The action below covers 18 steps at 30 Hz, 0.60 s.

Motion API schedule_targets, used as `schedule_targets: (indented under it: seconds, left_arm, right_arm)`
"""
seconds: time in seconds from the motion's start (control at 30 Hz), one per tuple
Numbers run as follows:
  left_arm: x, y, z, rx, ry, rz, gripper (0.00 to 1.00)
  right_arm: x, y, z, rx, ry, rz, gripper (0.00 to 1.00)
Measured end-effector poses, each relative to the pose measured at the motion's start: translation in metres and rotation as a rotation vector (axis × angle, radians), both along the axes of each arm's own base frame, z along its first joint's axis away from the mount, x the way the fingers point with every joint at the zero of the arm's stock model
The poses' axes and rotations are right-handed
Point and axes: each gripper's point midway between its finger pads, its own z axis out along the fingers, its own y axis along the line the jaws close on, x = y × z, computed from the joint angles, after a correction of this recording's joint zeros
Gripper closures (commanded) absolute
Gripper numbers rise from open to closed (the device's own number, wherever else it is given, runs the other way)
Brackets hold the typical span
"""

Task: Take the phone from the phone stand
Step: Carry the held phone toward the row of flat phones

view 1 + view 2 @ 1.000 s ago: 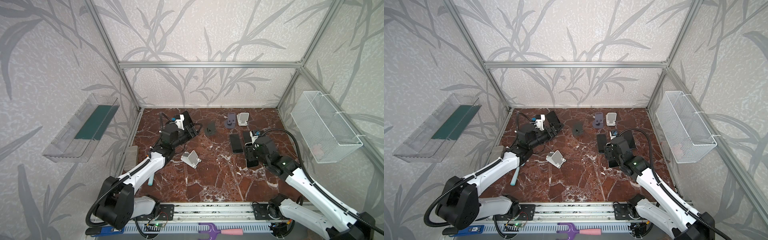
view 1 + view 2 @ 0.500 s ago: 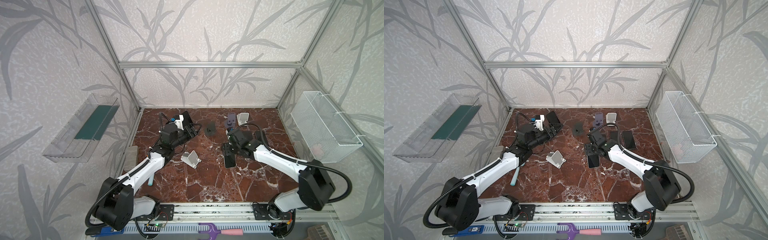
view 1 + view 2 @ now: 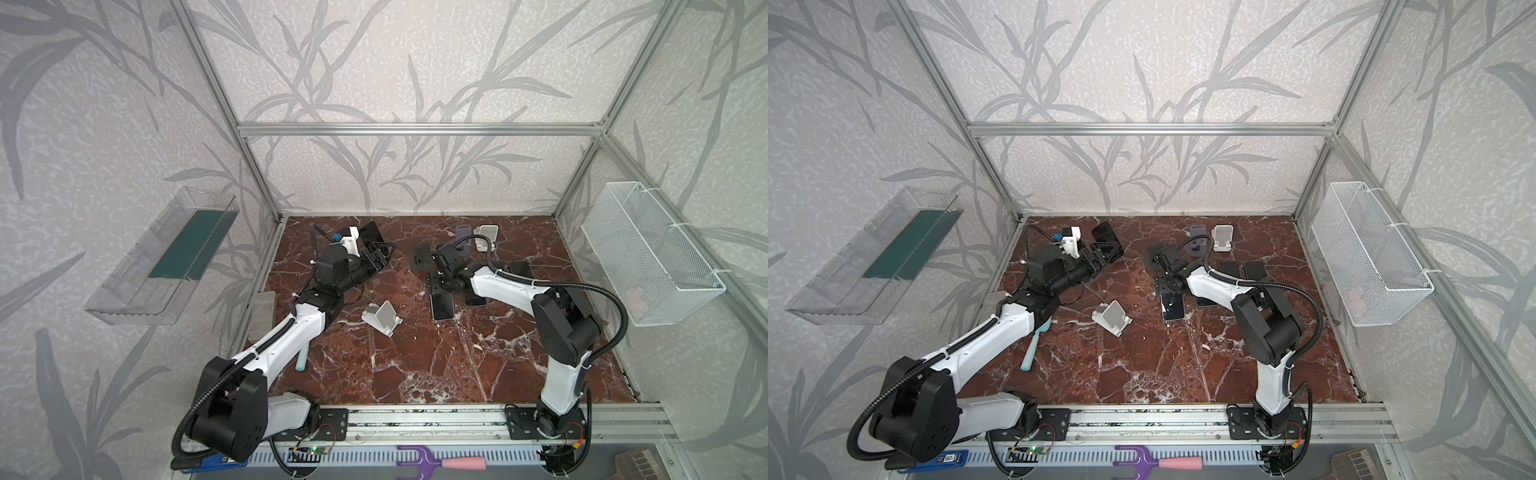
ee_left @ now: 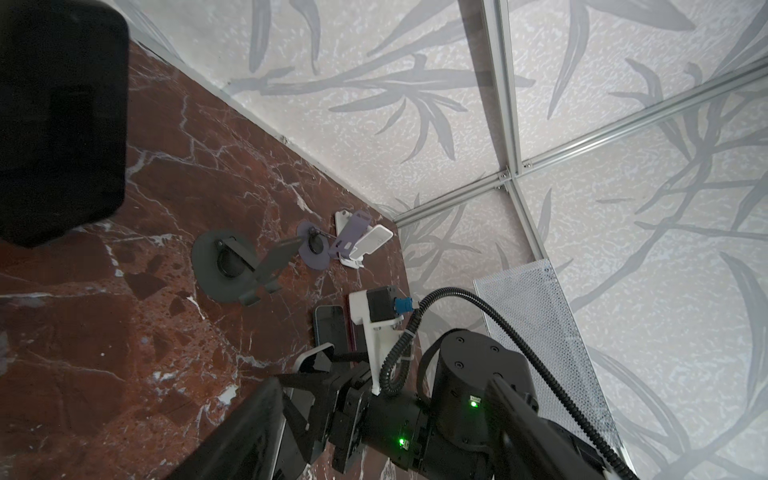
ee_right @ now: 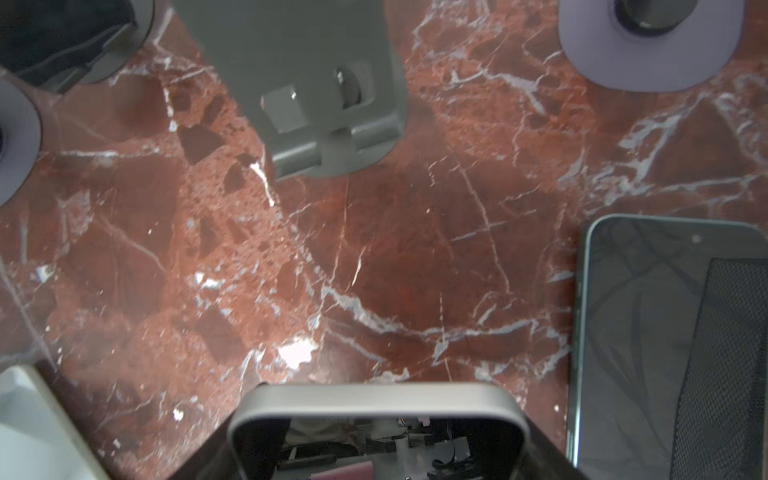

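- Marble worktop (image 3: 415,365) carries our phone stands; the grey stand (image 5: 307,83) is our landmark.
- Our right gripper (image 3: 436,286), just before it, holds a phone (image 3: 442,305) in its jaws.
- Our left gripper (image 3: 376,259), well left of it, is open and empty beside a dark phone (image 4: 54,120).

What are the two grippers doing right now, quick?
Left gripper: open and empty; it sits beside a black phone.
Right gripper: closed, holding a silver-edged phone.

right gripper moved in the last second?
Yes. The right gripper, shut on a dark phone, has swung leftward, away from the wire basket toward the white phone stand.
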Motion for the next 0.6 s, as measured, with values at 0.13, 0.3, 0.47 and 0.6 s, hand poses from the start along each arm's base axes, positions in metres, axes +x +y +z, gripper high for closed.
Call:
schedule_targets:
  seconds: [0.13,0.3,0.47,0.6]
  left_arm:
    - [0.007,0.013,0.005,-0.023,-0.010,0.037,0.23]
    - [0.007,0.012,0.011,-0.040,-0.024,0.031,0.23]
    - [0.007,0.011,0.014,-0.050,-0.032,0.024,0.23]
    - [0.006,0.010,0.015,-0.053,-0.035,0.018,0.23]
  right_arm:
    - [0.013,-0.002,-0.004,-0.001,0.007,-0.013,0.39]
    - [0.023,-0.003,-0.016,-0.008,0.041,-0.019,0.37]
    - [0.027,-0.002,-0.026,-0.021,0.065,-0.019,0.37]
    - [0.029,-0.005,-0.031,-0.049,0.066,-0.024,0.36]
